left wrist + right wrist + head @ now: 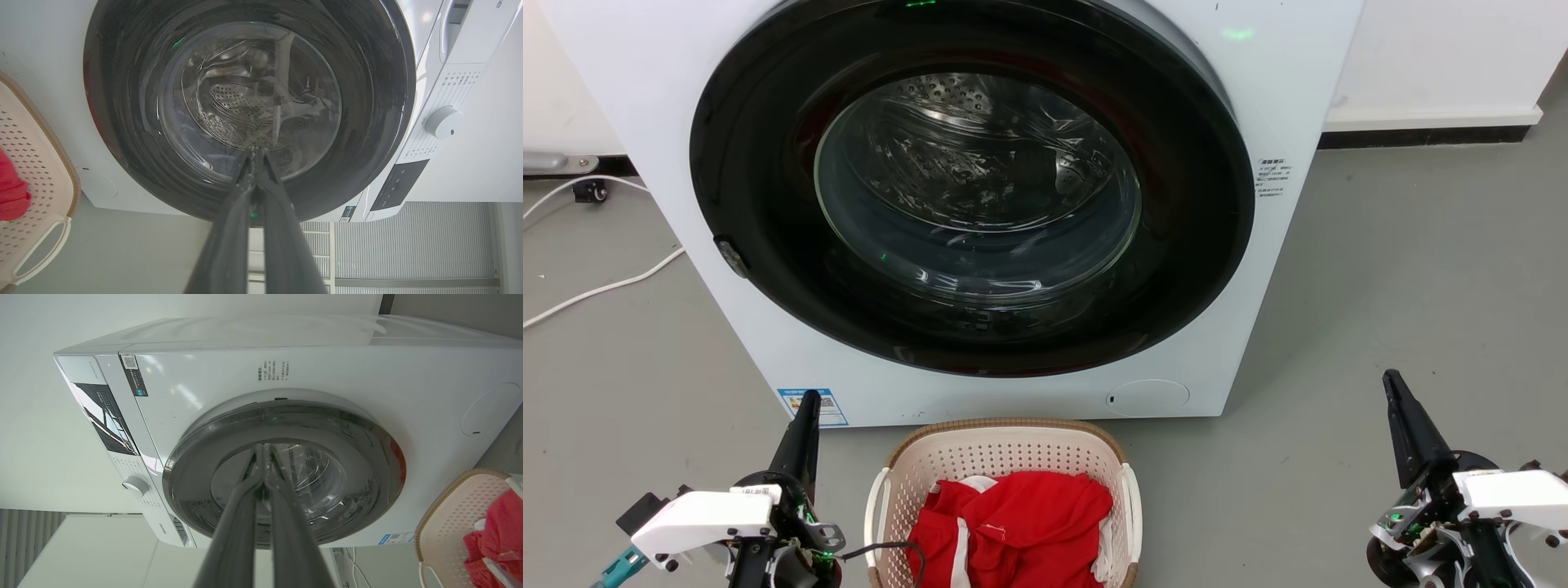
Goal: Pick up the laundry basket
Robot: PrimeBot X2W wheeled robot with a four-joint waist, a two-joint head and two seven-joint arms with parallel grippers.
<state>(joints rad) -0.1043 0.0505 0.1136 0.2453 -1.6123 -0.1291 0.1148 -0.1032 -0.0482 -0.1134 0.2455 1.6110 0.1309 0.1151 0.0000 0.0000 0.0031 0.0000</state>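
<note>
The laundry basket [1013, 453] stood on the floor [1380, 286], just in front of the lower edge of the washer [1258, 122], and red clothes [1021, 523] lay inside it. The left gripper [807, 407] was near the basket's left side and the right gripper [1393, 390] was well apart from its right side. Both pointed toward the washer, and neither touched the basket. In the wrist views the jaws of each gripper were closed together, tip against tip, with nothing between them. The basket looked like thin plastic, so it was probably light and rather stiff, though its walls with holes might bend a little under pressure. The clothes were soft and likely added little weight. The smooth rim seemed a poor place to pinch. The white left handle [876, 506] and right handle [1132, 506] seemed the best places, one for each gripper, so that the basket would rise level.
</note>
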